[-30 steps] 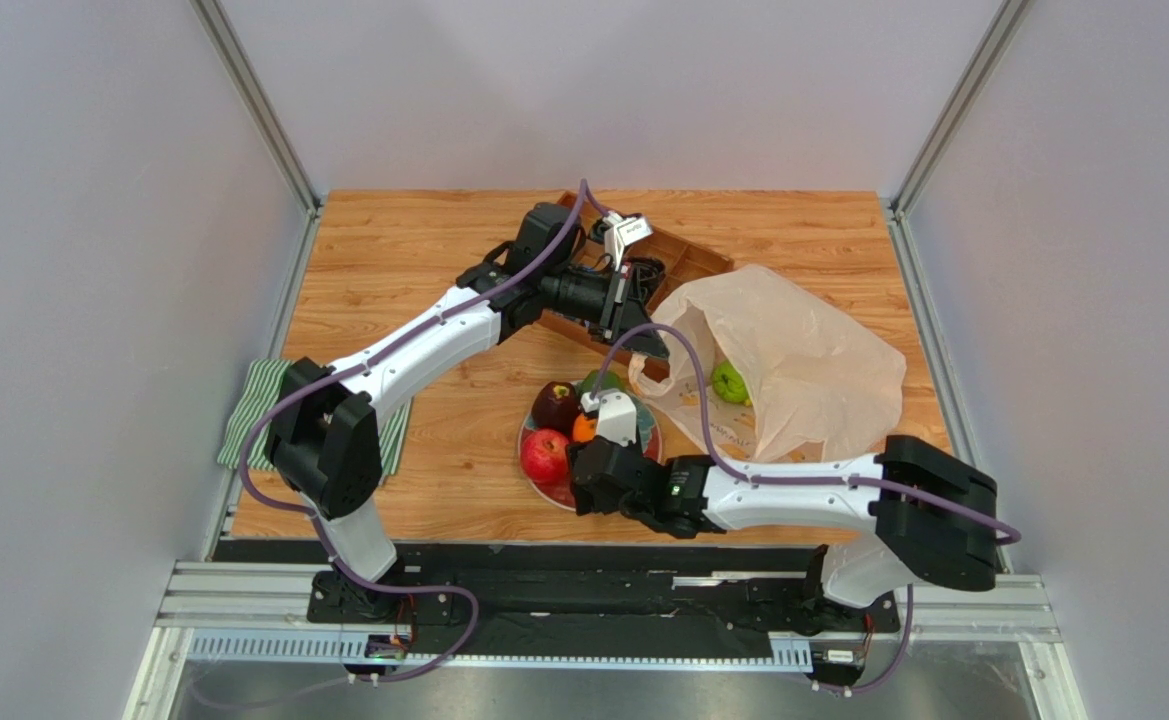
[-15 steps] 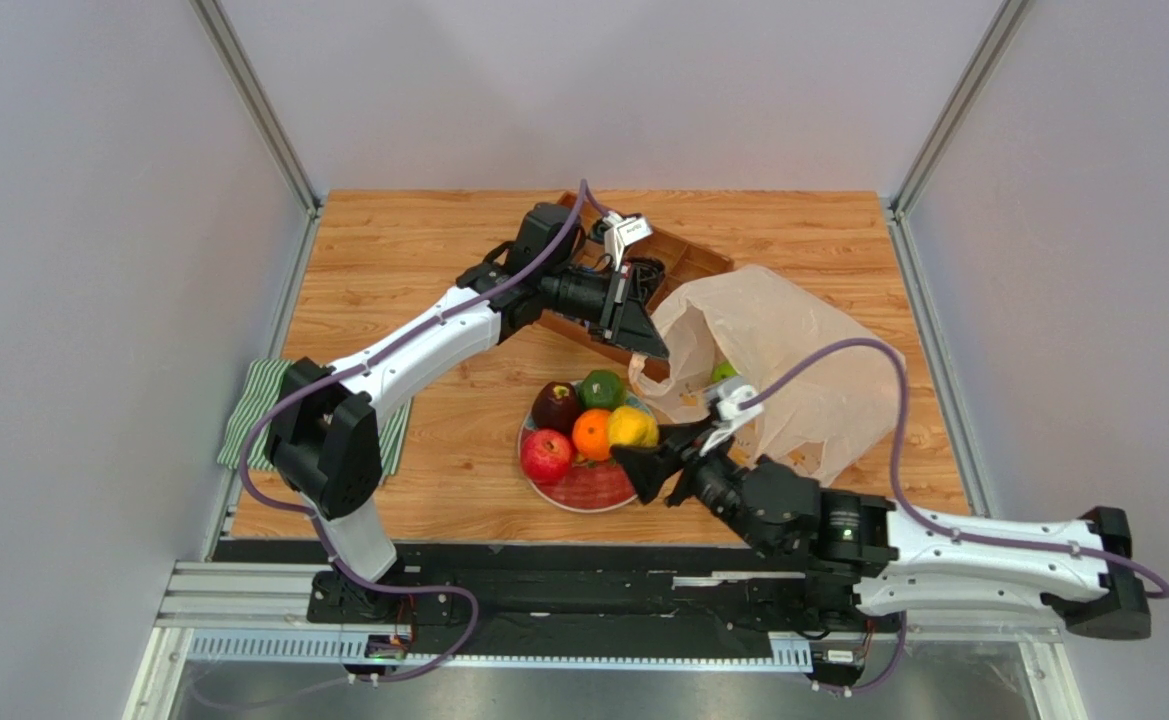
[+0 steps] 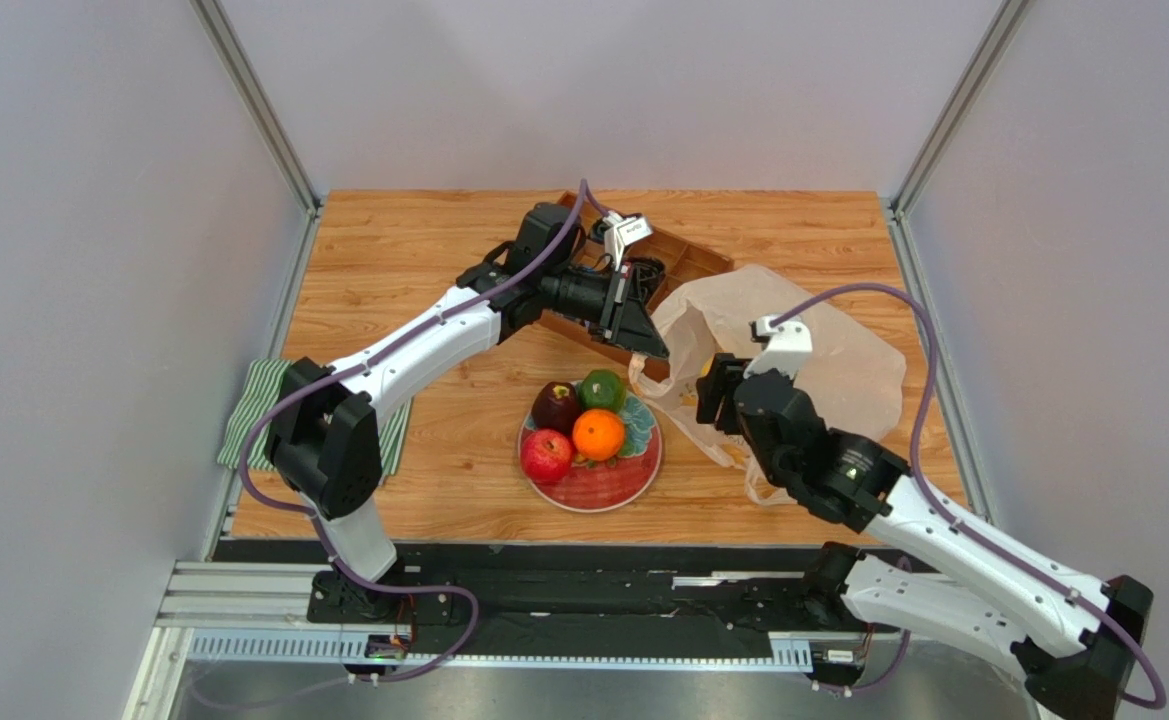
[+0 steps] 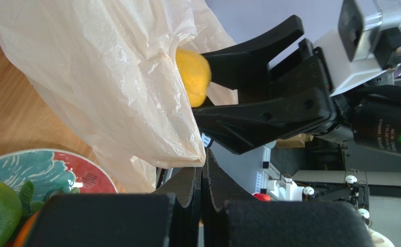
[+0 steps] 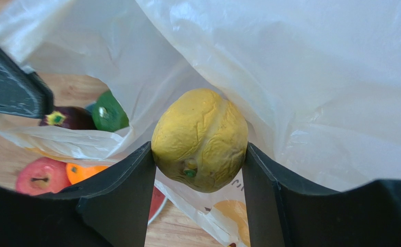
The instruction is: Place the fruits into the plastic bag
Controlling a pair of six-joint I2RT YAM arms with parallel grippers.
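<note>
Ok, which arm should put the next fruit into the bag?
Right. The right claw grips the small yellow fruit at the plastic bag's mouth; the left claw is shut on the bag's edge, holding it up.

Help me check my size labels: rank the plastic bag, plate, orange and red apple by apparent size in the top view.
1. plastic bag
2. plate
3. orange and red apple: these look about alike, so I won't rank them.

Crinkled glossy plastic bag (image 5: 316, 77), wrinkled matt yellow fruit (image 5: 200, 139), wood-grain table (image 3: 395, 255)
</note>
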